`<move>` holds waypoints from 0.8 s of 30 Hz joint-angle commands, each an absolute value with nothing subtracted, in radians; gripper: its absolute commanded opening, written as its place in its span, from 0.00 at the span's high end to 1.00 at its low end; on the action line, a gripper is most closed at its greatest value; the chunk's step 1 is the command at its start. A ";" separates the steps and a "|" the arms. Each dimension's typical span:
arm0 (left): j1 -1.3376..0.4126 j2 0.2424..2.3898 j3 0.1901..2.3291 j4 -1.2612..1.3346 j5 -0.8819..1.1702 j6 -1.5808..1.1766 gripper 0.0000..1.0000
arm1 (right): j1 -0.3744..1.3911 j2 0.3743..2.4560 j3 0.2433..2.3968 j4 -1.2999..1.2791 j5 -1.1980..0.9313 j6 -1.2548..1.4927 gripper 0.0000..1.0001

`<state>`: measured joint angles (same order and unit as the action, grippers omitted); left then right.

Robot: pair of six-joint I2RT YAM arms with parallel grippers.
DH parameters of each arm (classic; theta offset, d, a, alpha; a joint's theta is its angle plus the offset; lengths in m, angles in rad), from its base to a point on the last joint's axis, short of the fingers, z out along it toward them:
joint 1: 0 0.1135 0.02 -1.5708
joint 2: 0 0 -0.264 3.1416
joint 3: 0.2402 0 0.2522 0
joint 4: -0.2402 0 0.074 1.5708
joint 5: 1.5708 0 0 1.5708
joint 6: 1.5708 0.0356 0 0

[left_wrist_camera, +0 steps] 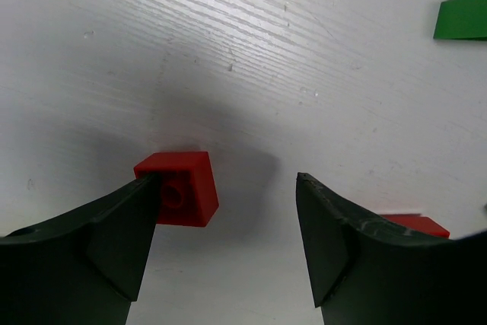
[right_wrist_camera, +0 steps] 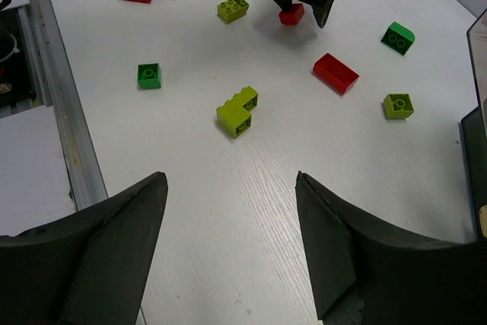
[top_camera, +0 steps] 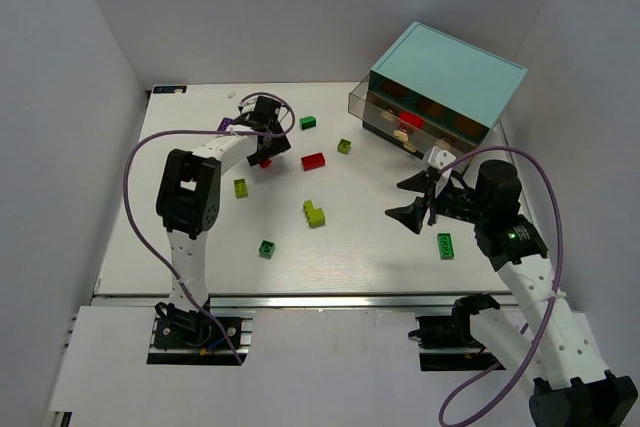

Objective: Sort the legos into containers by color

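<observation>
At the far left of the white table (top_camera: 180,237) a lime-yellow studded plastic brick (top_camera: 240,187) and a small dark green square brick (top_camera: 267,248) lie loose, not yet sorted. Just beyond them the left gripper (left_wrist_camera: 226,188) is down at the surface with its jaws wide apart around a small red square brick (left_wrist_camera: 179,188). The brick touches one finger (left_wrist_camera: 114,234) while the other stands clear, so it looks bracketed for a pinch, not gripped. To its right lie a longer red brick (top_camera: 313,160), a lime-yellow L-shaped piece (top_camera: 315,213) and another green brick (top_camera: 309,122). Further right the right gripper (top_camera: 410,199) hangs above the table, spread wide and empty, probably waiting its turn. At the far right sits the boxy cabinet with the light-blue top (top_camera: 445,67), its smoky-brown translucent drawers (top_camera: 395,112) facing the bricks to receive them
</observation>
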<state>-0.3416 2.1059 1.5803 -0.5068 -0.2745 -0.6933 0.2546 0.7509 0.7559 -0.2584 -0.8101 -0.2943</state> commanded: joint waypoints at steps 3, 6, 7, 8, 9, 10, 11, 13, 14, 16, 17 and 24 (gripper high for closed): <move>-0.334 2.072 1.555 -0.486 -0.291 -0.698 0.21 | 0.253 0.758 0.769 -0.213 -0.798 -0.284 0.26; -0.334 2.011 1.516 -0.418 -0.287 -0.666 0.19 | 0.252 0.765 0.770 -0.213 -0.793 -0.285 0.26; -0.334 1.996 1.493 -0.404 -0.281 -0.654 0.19 | 0.253 0.768 0.769 -0.215 -0.793 -0.287 0.26; -0.334 1.984 1.493 -0.400 -0.272 -0.653 0.19 | 0.253 0.769 0.770 -0.215 -0.795 -0.287 0.26; -0.334 1.962 1.493 -0.400 -0.268 -0.653 0.19 | 0.255 0.769 0.770 -0.216 -0.796 -0.287 0.26; -0.334 1.950 1.485 -0.396 -0.265 -0.644 0.17 | 0.255 0.769 0.769 -0.216 -0.796 -0.287 0.26; -0.334 1.939 1.483 -0.388 -0.264 -0.640 0.16 | 0.253 0.769 0.769 -0.215 -0.798 -0.285 0.27; -0.334 1.913 1.479 -0.380 -0.241 -0.621 0.15 | 0.252 0.769 0.769 -0.216 -0.796 -0.287 0.27; -0.334 1.907 1.479 -0.379 -0.236 -0.620 0.15 | 0.253 0.769 0.769 -0.213 -0.795 -0.287 0.26; -0.334 1.882 1.471 -0.367 -0.209 -0.608 0.17 | 0.253 0.769 0.767 -0.212 -0.795 -0.287 0.27; -0.334 1.875 1.465 -0.358 -0.200 -0.601 0.24 | 0.252 0.769 0.765 -0.212 -0.795 -0.285 0.27; -0.334 1.812 1.404 -0.295 -0.069 -0.548 0.28 | 0.253 0.781 0.765 -0.216 -0.798 -0.287 0.27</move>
